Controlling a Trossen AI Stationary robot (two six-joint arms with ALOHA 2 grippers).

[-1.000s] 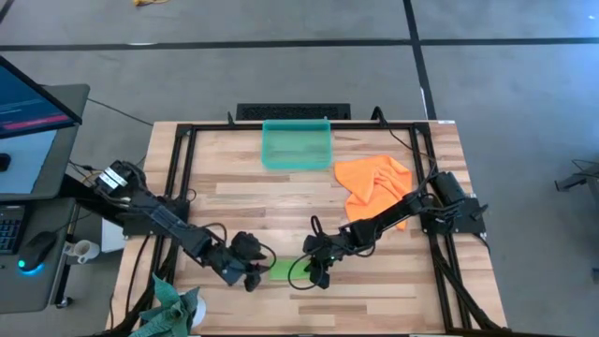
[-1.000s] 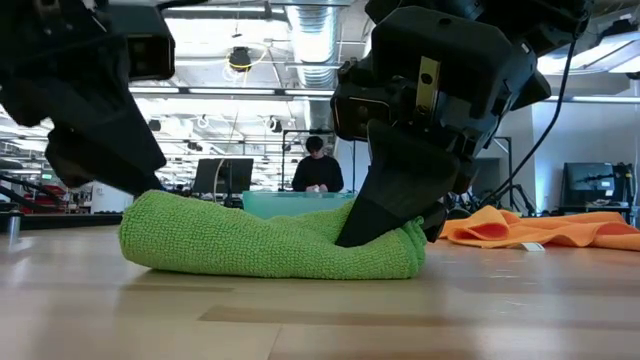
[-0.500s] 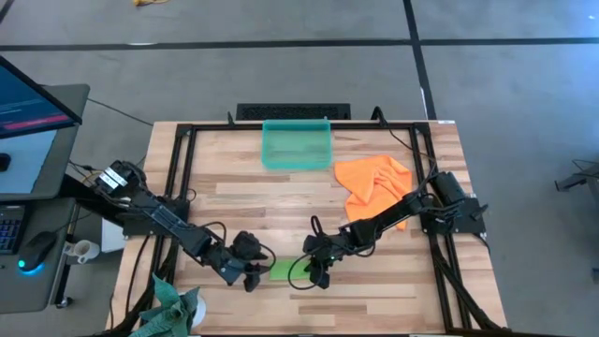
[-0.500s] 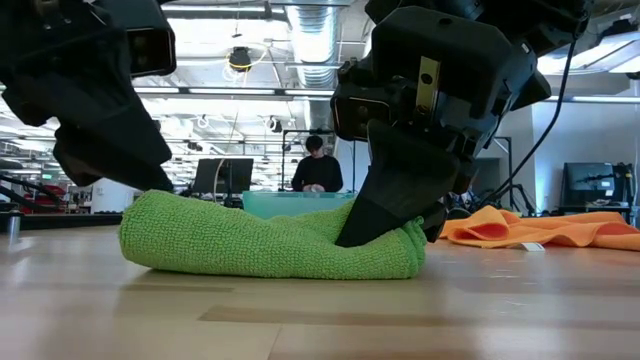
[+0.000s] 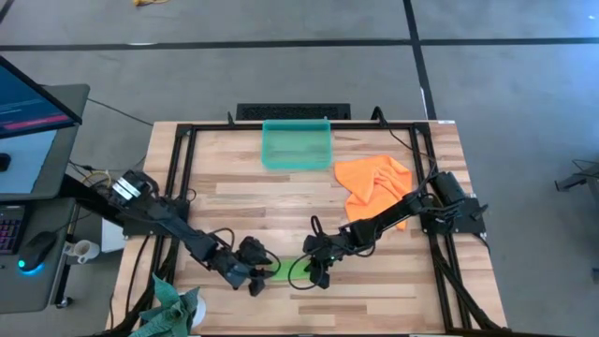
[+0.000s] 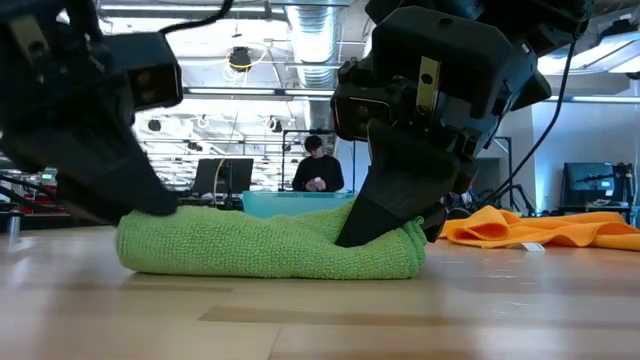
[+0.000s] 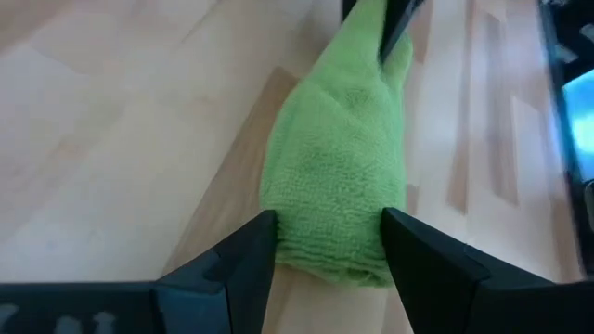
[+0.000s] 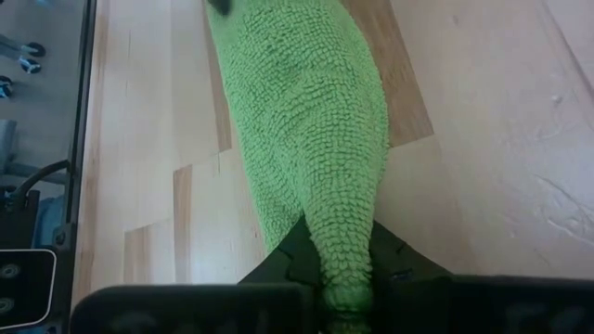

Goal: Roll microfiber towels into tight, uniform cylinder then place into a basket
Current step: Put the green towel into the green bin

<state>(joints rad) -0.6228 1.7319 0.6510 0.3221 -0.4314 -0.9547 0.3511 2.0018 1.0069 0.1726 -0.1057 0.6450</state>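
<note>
Wooden slat table (image 5: 281, 201) under a black frame, open workshop beyond with ceiling ducts, monitors and one person (image 6: 316, 168) standing far back.

Changed since a second ago: left gripper (image 5: 258, 276) shifted toward the roll's end, now straddling it — fingers (image 7: 237, 255) spread wide on either side of the lime green towel (image 6: 265, 240), close against the cloth, not squeezing it in the left wrist view. Left arm elbow likewise moved inward on the table's left edge. Roll's left end flattened a little lower in the low view. Right gripper (image 5: 318, 272) unchanged in place, jaws narrow and pinched on the towel's other end, cloth bunched up between the fingers (image 8: 297, 252). Orange towel and basket unmoved.

Count:
- Two arms, two grippers, both at the near edge, one at each end of the green roll.
- Two microfiber towels: lime green towel rolled into a lumpy cylinder lying on the table near the front edge; orange towel (image 5: 374, 184) spread loose and crumpled at the right, partly under the right arm.
- One basket (image 5: 297, 144), translucent teal, at the table's far edge, well apart from the roll.
- One darker teal cloth (image 5: 168, 309) hanging off the front left corner.
</note>
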